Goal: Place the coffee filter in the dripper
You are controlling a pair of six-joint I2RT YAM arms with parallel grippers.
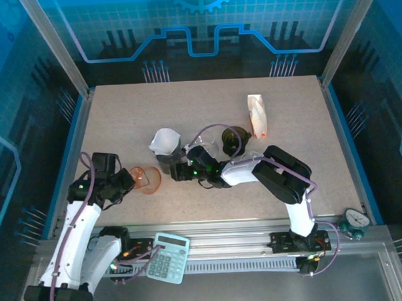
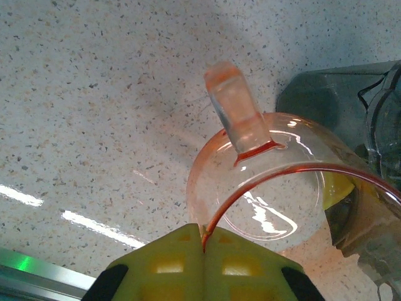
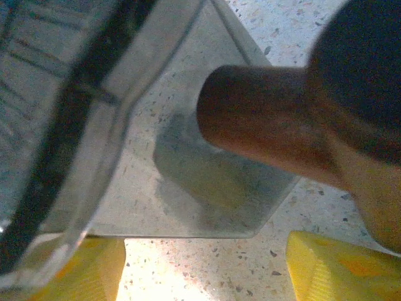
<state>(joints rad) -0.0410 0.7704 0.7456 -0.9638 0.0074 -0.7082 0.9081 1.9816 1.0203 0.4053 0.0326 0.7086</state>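
Observation:
The dripper [image 1: 147,179] is a clear orange cone lying at the table's front left. My left gripper [image 1: 127,182] is shut on its rim. In the left wrist view the yellow fingertips [image 2: 203,251] pinch the thin orange rim of the dripper [image 2: 263,188], whose handle [image 2: 235,116] points away. A white coffee filter [image 1: 164,140] stands in a clear grey holder [image 1: 169,160] near the table's middle. My right gripper [image 1: 178,170] is low beside that holder, open. In the right wrist view its yellow fingers [image 3: 338,266] stand wide apart before the holder's clear base [image 3: 207,182], with nothing between them.
A dark glass vessel [image 1: 234,141] stands just right of the right wrist. A white packet with orange print [image 1: 256,115] lies at the back right. A calculator [image 1: 169,257] and a small dial timer [image 1: 354,218] sit on the front rail.

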